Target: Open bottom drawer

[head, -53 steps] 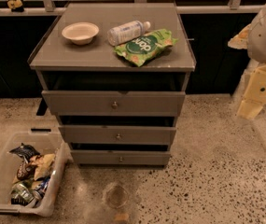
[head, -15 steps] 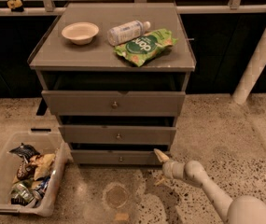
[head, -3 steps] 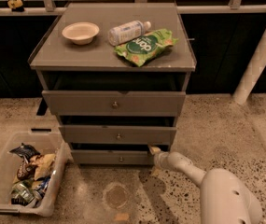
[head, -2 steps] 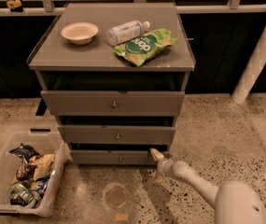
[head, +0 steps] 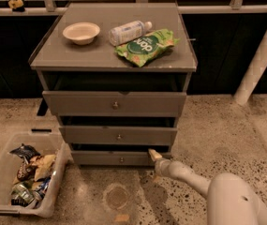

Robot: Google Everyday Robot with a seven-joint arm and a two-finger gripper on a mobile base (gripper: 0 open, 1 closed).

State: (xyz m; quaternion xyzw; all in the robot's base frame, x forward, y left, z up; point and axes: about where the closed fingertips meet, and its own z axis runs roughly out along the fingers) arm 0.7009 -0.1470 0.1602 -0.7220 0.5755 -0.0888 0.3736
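Barely moved just now: my gripper (head: 153, 154) sits low at the right end of the bottom drawer (head: 95, 158), by the top edge of its front. That is much where it was a second ago, but far lower than five seconds back. The drawer front stands where it did before, tucked under the middle drawer (head: 91, 136), so I judge the pull has not begun and the task is all still to do. The gripper is wide open. The drawer is the lowest in the grey cabinet (head: 48, 57), just above the speckled floor (head: 217, 125). Its small round knob (head: 121, 160) lies centre-front, near my gripper but apart from it. My arm (head: 184, 172) reaches in from the lower right.
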